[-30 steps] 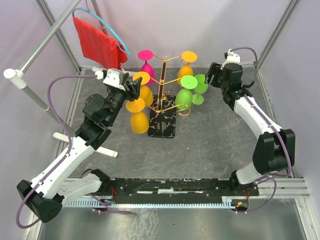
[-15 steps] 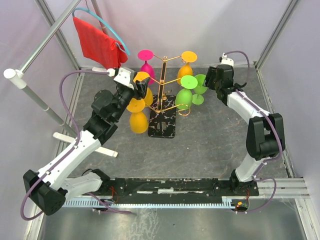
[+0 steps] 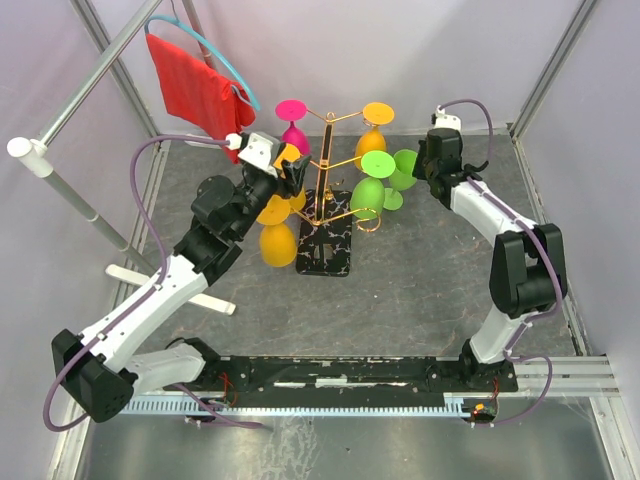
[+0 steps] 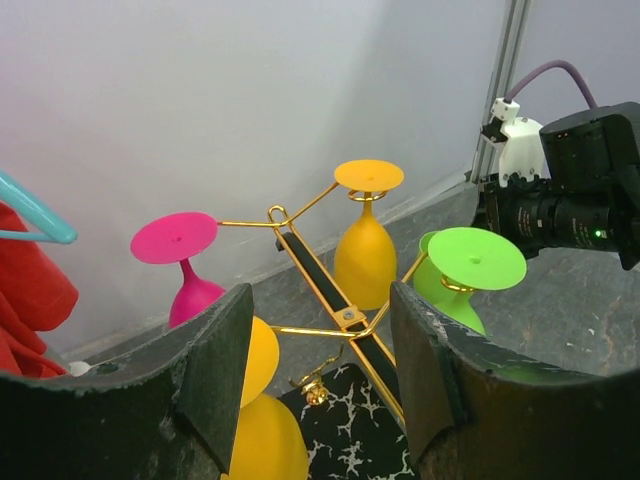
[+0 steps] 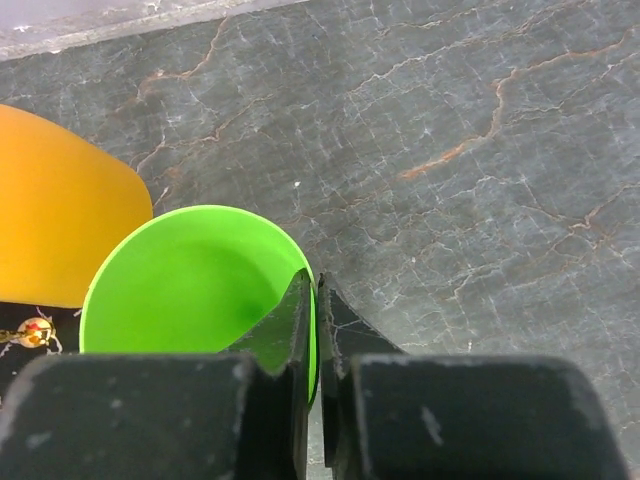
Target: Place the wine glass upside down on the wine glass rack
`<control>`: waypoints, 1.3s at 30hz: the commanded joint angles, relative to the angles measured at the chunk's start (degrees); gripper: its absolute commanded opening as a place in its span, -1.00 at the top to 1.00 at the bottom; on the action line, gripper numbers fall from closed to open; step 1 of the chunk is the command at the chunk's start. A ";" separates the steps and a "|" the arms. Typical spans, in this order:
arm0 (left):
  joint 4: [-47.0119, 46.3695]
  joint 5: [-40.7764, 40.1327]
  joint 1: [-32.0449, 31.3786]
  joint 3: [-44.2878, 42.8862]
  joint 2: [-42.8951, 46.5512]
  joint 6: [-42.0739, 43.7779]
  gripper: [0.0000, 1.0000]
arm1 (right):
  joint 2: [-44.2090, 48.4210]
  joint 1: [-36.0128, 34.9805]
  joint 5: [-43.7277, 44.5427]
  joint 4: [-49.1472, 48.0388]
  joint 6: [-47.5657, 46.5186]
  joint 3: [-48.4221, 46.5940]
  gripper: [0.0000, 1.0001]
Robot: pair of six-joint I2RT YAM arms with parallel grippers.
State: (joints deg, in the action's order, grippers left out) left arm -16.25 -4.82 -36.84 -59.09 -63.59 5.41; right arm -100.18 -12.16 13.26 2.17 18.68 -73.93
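Pinching the thin bowl wall of the green wine glass, the right gripper held it upright on the table, just beside the wine glass rack. It looked light, stiff and slick, so a rim grip seemed likely to slip. The left gripper was spread and empty.

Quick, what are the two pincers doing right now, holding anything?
Left pincer: open, holding nothing.
Right pincer: closed on the rim of the upright green wine glass.
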 commanded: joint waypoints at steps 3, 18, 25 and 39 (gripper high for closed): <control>-1.43 0.24 -2.23 -3.93 -1.13 0.02 -0.26 | 5.93 -0.05 1.77 1.69 -2.60 -1.41 0.99; 12.32 -3.54 -5.23 -21.23 -9.27 -13.66 -0.42 | 34.09 -0.09 8.77 -2.84 -17.34 7.14 0.99; 5.16 -1.66 -5.26 -21.82 -11.84 -28.18 -0.55 | 46.06 -0.72 -2.92 -25.93 -18.99 17.93 0.99; -14.37 -0.50 -5.22 -18.24 -15.68 -58.18 -0.59 | 45.07 -9.21 -14.93 -53.15 -19.59 21.86 0.99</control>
State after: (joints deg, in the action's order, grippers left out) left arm -18.92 -5.85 -41.87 -79.29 -79.42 -36.80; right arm -54.19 -18.17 0.84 -41.17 1.50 -50.06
